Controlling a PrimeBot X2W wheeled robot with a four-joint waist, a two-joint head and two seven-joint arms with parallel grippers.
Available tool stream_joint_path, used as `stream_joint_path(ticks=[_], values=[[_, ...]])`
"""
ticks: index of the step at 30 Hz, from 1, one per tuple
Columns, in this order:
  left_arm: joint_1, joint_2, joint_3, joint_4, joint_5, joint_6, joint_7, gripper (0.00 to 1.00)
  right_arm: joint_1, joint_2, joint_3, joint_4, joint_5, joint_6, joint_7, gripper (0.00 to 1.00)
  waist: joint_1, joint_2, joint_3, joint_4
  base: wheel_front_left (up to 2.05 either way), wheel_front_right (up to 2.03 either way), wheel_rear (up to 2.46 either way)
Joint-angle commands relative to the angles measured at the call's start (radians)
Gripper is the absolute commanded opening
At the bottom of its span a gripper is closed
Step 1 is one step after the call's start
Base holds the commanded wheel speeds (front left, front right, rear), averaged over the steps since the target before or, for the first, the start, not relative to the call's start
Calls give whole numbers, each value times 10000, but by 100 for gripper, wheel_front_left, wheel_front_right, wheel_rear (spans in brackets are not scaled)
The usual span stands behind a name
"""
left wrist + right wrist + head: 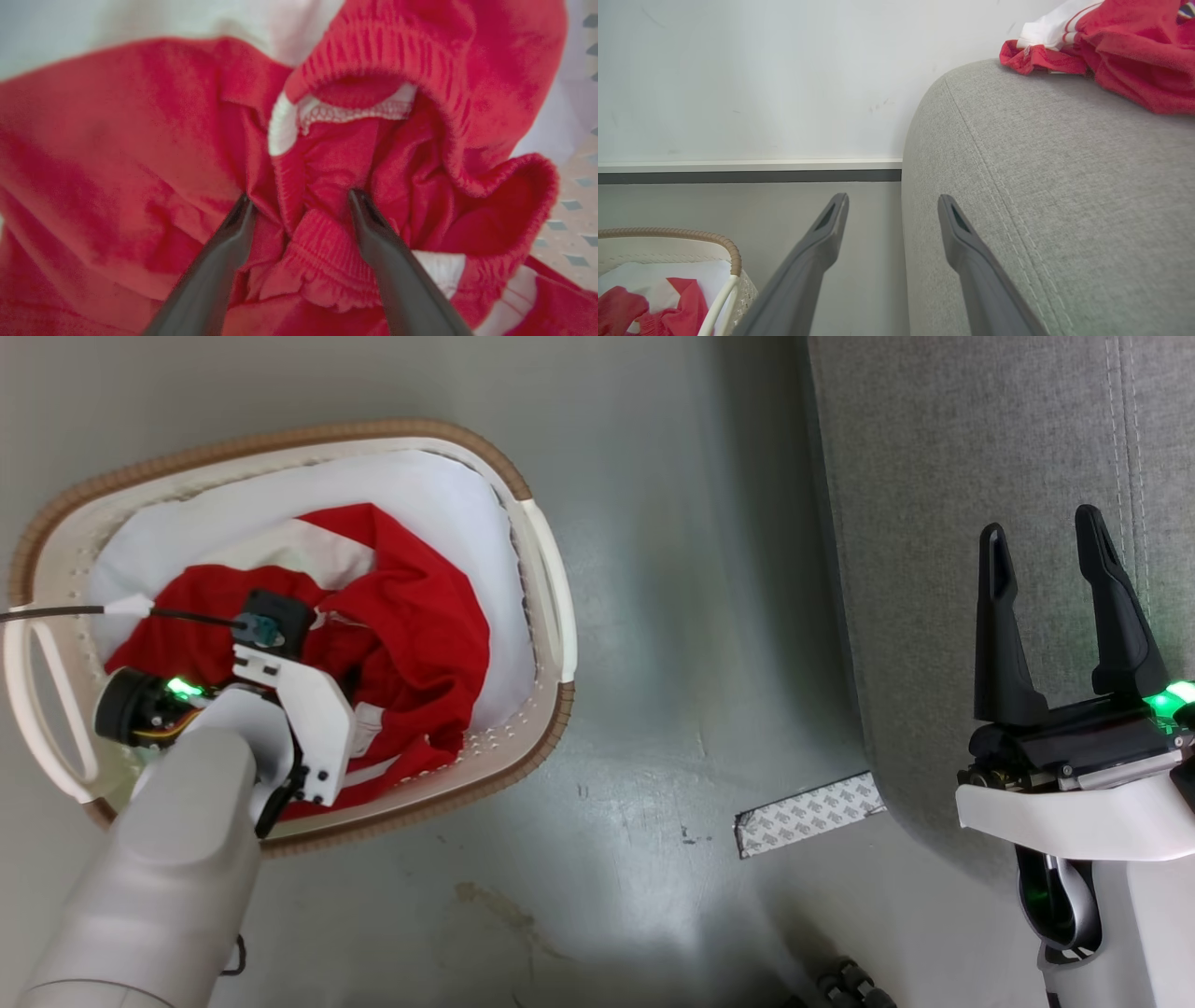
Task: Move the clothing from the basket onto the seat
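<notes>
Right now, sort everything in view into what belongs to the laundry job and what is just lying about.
Job in hand:
red clothing in the basket
seat
garment on the seat
left pincer, open over the cloth
right pincer, open

Lying about:
tape strip on the floor
skirting board

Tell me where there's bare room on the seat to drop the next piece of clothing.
Beside the open right gripper, the seat is bare from its rounded edge and stitched seam up to the red garment lying farther back. The basket is crowded: clothing fills it around the left gripper.
</notes>
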Motion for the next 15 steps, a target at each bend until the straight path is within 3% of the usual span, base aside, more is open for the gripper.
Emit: stream_joint_path(ticks=[1,2,3,4,10,15], values=[[-35,91,-12,100,-59,-6,38,100,-76,-1,-33,-13,90,-25,5,100,-2,0,62,-62,0,0,0],[-44,100,-49,170,-43,-15,13,69,-75,-1,-35,-12,106,-25,5,100,-2,0,78,-83,0,0,0],[-34,88,-81,246,-61,-18,-31,19,-69,-1,-32,-3,113,-25,5,100,-2,0,78,-101,0,0,0],[-27,58,-118,306,-104,-48,-76,0,-67,-1,-30,19,117,-25,5,100,-2,0,64,-110,0,0,0],[-36,-272,-103,229,-492,-130,-885,0,-9,-3,-183,227,44,-25,6,100,-2,0,-581,98,0,0,0],[403,-644,-29,-47,-1013,-181,-1802,0,352,-6,-497,529,-169,-25,5,100,-2,0,-1983,608,0,0,0]])
